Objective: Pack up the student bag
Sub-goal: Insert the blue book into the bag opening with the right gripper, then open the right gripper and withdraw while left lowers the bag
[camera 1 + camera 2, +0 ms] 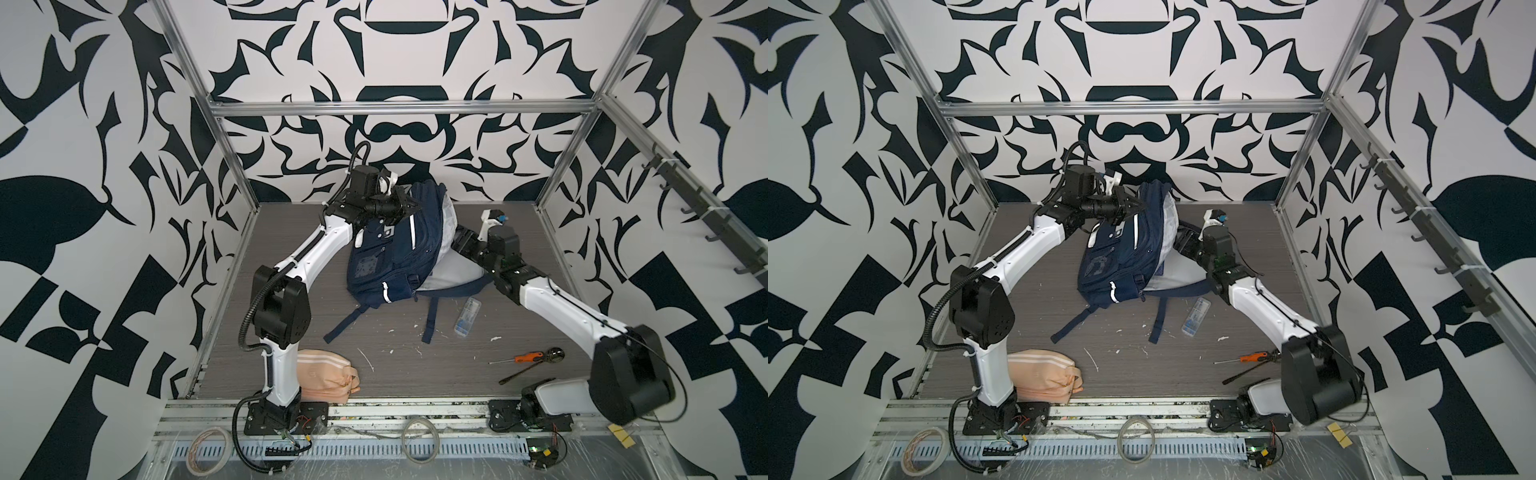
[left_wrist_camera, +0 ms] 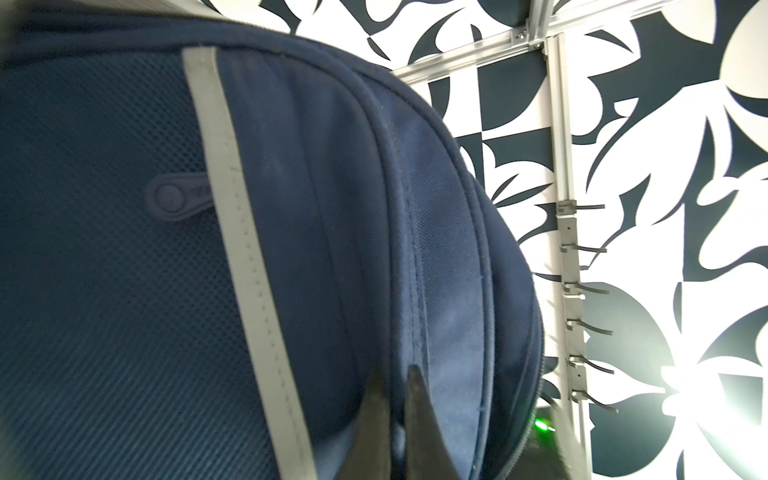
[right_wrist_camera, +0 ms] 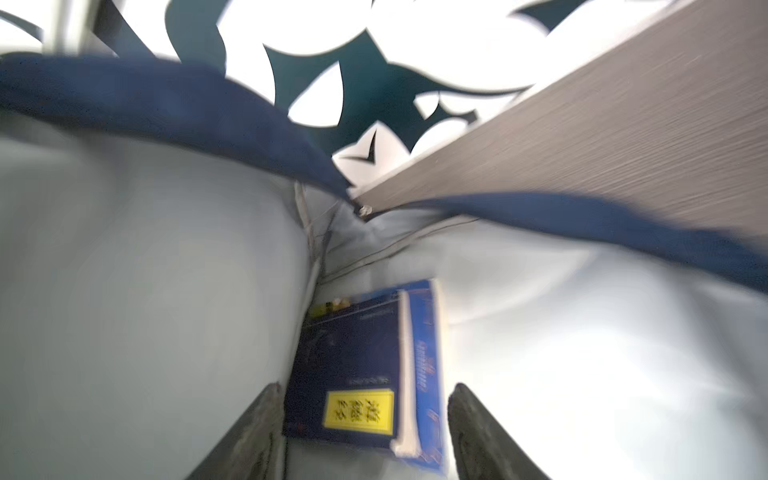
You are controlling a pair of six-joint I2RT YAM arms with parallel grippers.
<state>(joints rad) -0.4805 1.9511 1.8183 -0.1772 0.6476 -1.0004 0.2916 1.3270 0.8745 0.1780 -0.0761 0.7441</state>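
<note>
Inside, the right pincer (image 3: 365, 386) stands with jaws apart against light grey lining (image 3: 124, 291); a blue book (image 3: 353, 353) lies straight ahead, its long axis in line with the reach, its near end between the jaws and seemingly free of both. Around them is the student bag (image 1: 386, 257), propped at the middle back of the desk (image 1: 291, 332), mouth facing the right arm (image 1: 552, 297). The left pincer (image 2: 395, 370), closed on navy fabric at the bag's top, holds it up, so the right arm's way out looks straight back.
</note>
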